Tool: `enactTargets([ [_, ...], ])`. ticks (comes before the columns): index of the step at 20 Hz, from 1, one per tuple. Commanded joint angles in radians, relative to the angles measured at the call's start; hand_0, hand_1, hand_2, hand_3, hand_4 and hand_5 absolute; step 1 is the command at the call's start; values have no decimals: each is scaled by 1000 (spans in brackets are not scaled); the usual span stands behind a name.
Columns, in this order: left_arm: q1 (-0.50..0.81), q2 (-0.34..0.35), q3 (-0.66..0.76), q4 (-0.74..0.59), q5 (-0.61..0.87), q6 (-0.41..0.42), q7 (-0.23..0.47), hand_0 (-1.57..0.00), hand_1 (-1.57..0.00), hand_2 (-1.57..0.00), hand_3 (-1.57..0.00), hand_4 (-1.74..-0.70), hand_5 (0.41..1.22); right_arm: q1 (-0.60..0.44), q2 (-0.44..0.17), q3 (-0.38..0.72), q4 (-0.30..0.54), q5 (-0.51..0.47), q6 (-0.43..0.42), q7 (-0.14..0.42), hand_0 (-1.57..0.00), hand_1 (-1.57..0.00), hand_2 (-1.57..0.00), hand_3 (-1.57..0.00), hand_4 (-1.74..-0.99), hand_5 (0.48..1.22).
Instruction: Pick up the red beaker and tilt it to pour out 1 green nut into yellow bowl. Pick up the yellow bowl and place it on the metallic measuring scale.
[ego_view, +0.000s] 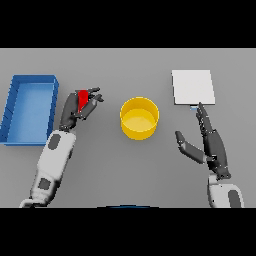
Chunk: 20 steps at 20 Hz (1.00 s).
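The left hand grips the small red beaker, left of the round yellow bowl on the grey worktop. Right hand rests open near the flat metallic measuring scale. Pouring and bowl placement seemingly remain.

A single head view looks steeply down on the grey table from the robot's side. The yellow bowl sits near the frame's centre, at moderate range.

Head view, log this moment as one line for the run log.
left hand: shut on red beaker | right hand: open, idle below scale | yellow bowl: on table, not yet on scale
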Motion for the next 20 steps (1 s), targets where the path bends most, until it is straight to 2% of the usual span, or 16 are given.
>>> enactTargets([
  [1, 4, 2, 11, -11, 24, -18, -16, -1434, -1439, -1449, -1400, -1582, 1171, 10, 0, 0, -4, 2, -2, -3, 1, 1, 1, 1, -1251, 641],
  [5, -3, 3, 45, -66, 125, -87, -31, -1515, -1517, -1521, -1501, -1676, 1144, 3, -13, -4, -6, 17, -10, -5, 1, 1, 1, 1, -1238, 643],
  [8, 5, 18, 30, -134, 132, -109, 7, -1542, -1543, -1545, -1535, -1708, 1132, 9, -15, -3, 5, 22, -9, -14, 1, 1, 1, 1, -1228, 645],
  [12, -22, 47, -8, -171, 82, -122, 55, -1556, -1557, -1558, -1553, -1724, 1132, -13, -15, 5, -4, 44, -22, -20, 1, 1, 1, 1, -1219, 656],
  [16, -40, 43, -43, -178, 30, -113, 76, -1556, -1557, -1558, -1553, -1724, 1139, 8, -18, 10, 7, 61, -25, -60, 1, 1, 1, 1, -1219, 661],
  [20, -64, 102, -139, -221, -104, -124, 155, -1565, -1565, -1566, -1563, -1734, 1124, -6, -23, 0, 11, 60, -30, -23, 1, 1, 1, 1, -1199, 658],
])
